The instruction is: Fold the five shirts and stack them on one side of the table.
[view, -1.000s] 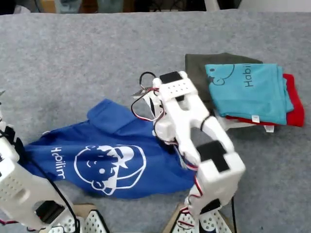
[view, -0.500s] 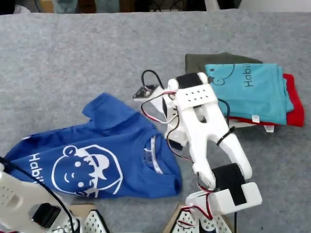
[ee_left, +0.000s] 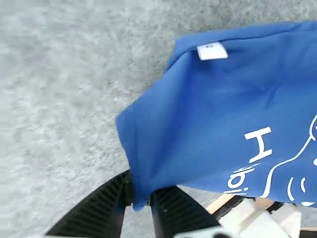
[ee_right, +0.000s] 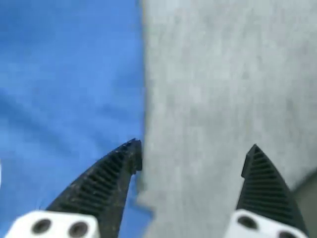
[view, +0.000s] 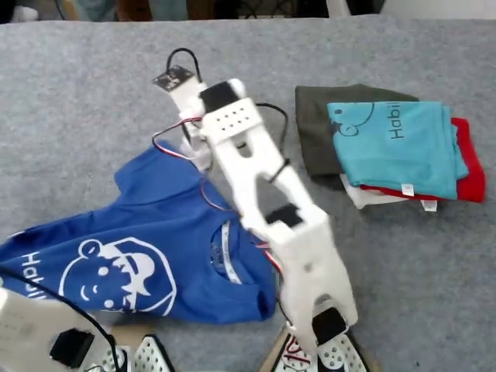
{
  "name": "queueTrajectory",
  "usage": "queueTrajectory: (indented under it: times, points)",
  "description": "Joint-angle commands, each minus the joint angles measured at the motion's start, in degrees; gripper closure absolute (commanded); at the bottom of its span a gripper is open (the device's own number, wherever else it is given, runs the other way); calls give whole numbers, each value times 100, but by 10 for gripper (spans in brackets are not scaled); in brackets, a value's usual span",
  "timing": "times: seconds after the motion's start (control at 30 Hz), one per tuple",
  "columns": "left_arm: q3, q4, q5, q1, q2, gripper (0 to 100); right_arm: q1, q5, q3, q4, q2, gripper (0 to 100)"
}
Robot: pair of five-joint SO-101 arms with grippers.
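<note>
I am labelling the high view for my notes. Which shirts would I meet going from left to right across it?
From the left: blue shirt → olive shirt → teal shirt → red shirt.

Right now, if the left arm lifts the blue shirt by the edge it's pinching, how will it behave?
Likely floppy: the blue shirt lies rumpled, so it should drape from the left gripper rather than hold shape. Probably light, since a small pinch at its edge grips it. Pushed, it would likely bunch on the fuzzy grey table, not slide.
</note>
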Motion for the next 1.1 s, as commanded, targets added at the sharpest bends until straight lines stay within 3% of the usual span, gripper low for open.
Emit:
queueTrajectory:
  times: [0.0, 0.17, 0.3, 0.43, 0.6, 0.63, 0.7, 0.83, 1.07]
  points:
    - [-233, 79, -264, -215, -545, 971, -299, -290, -2360, 413, 1349, 670]
    - [-224, 79, -273, -277, -914, 971, -668, -475, -4057, 677, 2695, 670]
    - [-233, 79, -281, -295, -1187, 971, -897, -774, -4154, 668, 2835, 670]
    - [-233, 79, -290, -356, -1424, 971, -976, -782, -3785, 668, 2862, 696]
    - [-233, 79, -290, -365, -1495, 971, -897, -765, -3345, 668, 2844, 973]
    - [-233, 79, -290, -365, -1477, 971, -862, -756, -3301, 677, 2844, 987]
    - [-224, 79, -290, -365, -1468, 971, -782, -774, -3231, 677, 2826, 945]
    - [-224, 79, -290, -356, -1468, 971, -589, -782, -2738, 686, 2448, 985]
    - [-66, 79, -299, -347, -1468, 971, -475, -738, -119, 677, 804, 985]
